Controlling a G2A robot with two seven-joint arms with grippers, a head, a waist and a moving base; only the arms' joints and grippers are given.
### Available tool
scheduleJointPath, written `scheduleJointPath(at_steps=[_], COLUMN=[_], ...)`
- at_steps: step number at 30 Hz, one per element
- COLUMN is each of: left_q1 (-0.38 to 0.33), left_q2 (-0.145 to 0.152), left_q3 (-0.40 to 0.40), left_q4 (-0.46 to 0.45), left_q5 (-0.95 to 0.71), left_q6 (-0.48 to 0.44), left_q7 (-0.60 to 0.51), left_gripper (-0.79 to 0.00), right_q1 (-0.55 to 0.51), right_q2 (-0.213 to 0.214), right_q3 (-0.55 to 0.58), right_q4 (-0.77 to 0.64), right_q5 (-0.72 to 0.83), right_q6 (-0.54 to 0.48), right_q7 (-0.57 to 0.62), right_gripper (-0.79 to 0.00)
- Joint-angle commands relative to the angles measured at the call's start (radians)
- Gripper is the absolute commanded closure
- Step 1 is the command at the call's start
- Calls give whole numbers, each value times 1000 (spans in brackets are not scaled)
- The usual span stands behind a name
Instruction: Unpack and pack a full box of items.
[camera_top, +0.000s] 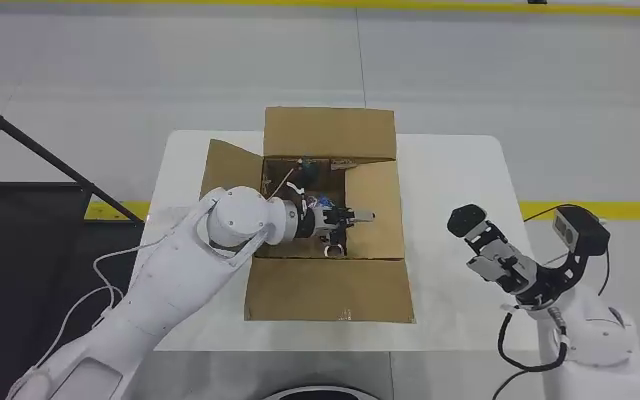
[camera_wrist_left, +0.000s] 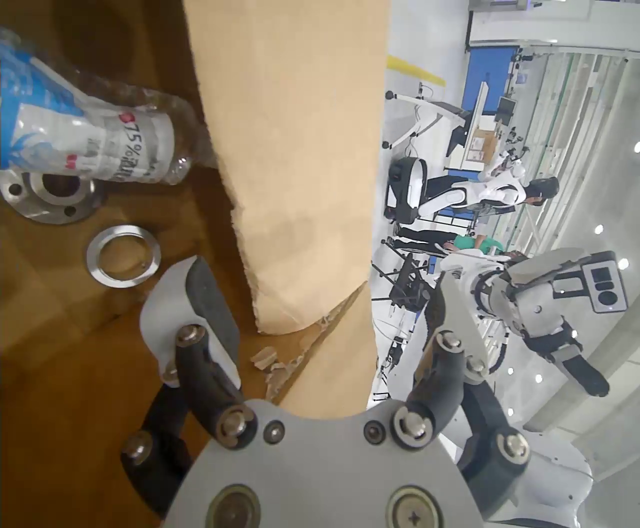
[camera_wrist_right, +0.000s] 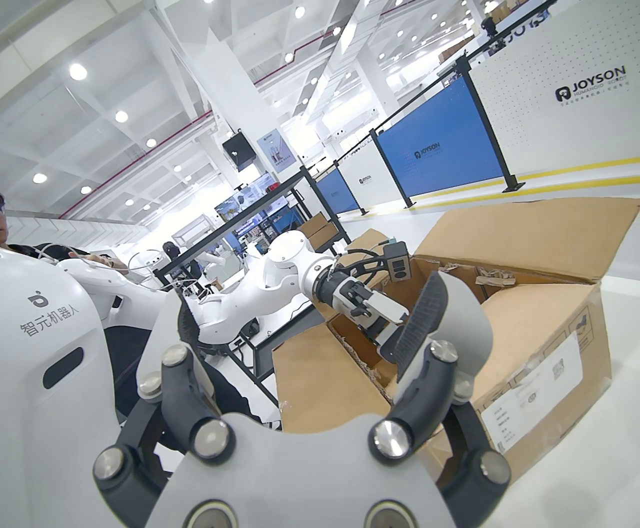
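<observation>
An open cardboard box (camera_top: 330, 290) stands mid-table with its flaps spread. My left gripper (camera_top: 352, 215) is down inside it, open, with a cardboard flap (camera_wrist_left: 290, 150) standing between its fingers (camera_wrist_left: 200, 300). On the box floor beside that gripper (camera_wrist_left: 317, 285) lie a clear plastic bottle with a blue label (camera_wrist_left: 75, 135), a metal flange (camera_wrist_left: 55, 197) and a flat metal ring (camera_wrist_left: 122, 256). My right gripper (camera_top: 465, 220) hangs open and empty above the table, right of the box. From the right gripper (camera_wrist_right: 310, 325) the box (camera_wrist_right: 525, 350) and the left arm's gripper (camera_wrist_right: 370, 310) are visible.
The white table (camera_top: 450, 170) has bare surface on both sides of the box, wider on the right. The box's flaps (camera_top: 330, 132) stick out toward the far and near edges. A black frame (camera_top: 40, 150) stands off the table's left side.
</observation>
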Motion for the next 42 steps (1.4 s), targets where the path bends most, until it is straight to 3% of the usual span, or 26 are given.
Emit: scheduleJointPath(at_steps=[1,13,19,33,37,42], left_q1=[-2,35,44,111,89,5], left_q2=[-3,-33,-42,-28,-42,-77], left_q3=[3,19,19,-93,-73,8], left_q4=[7,77,105,-63,-111,-108], left_q5=[-6,-104,-130,-161,-182,-195], left_q6=[-5,-160,-210,-268,-278,-272], left_q7=[6,108,108,144,184,237], left_gripper=[-785,-785,-785,-785,-785,-785], right_q1=[0,-32,-54,-79,-96,-143], right_q2=[3,18,25,41,45,47], right_q3=[-1,2,9,13,35,92], right_q4=[2,-3,-13,-19,-31,-49], right_q5=[2,13,14,16,11,1], right_q6=[-2,-21,-27,-46,-57,-66], right_q7=[0,-15,-27,-52,-73,-130], right_gripper=[-785,-785,-785,-785,-785,-785])
